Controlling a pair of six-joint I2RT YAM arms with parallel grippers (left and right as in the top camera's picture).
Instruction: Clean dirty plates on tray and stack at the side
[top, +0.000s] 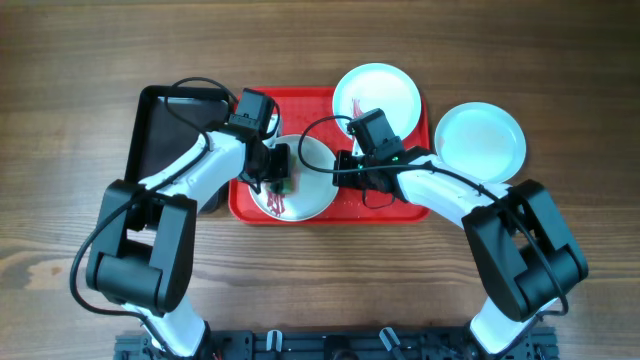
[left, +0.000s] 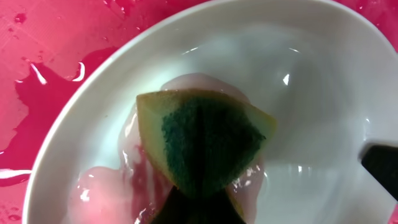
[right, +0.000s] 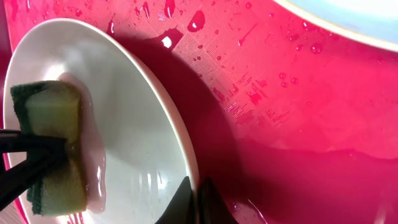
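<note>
Where the tray (top: 305, 108) has its left half, the white plate (top: 315, 185) lies, w/ its near edge close to the tray's front rim. Dark red streaks (top: 275, 205) show on the plate's near side in overhead view. Closer in, a pink watery film (left: 106, 180) spreads over the plate's inside, round the sponge (left: 205, 146).

Sponge is yellow w/ a green scrub face and is pressed against the plate's inside. Left gripper (top: 277, 178) is clamped on it, fingers closed on either side, reaching in over the plate's left part. Right gripper (right: 194, 190) is closed too, pinching the white plate's right rim btwn its two fingers. There's a dark shadow under that rim in right wrist view; can't tell if the edge is lifted off the tray.

Mint plate (top: 385, 85) sits at the tray's back-right corner, partly over the back rim, apart from the white plate. 2nd mint plate (top: 480, 140) is off the tray, on the table (top: 80, 60) just beside the tray's right side, inside looks clean. Water drops (right: 249, 87) & small puddles lie on the bare red tray floor btwn the plates. Black tray (top: 165, 130) sits right against the red tray's left side, w/ the left arm crossing over it.
</note>
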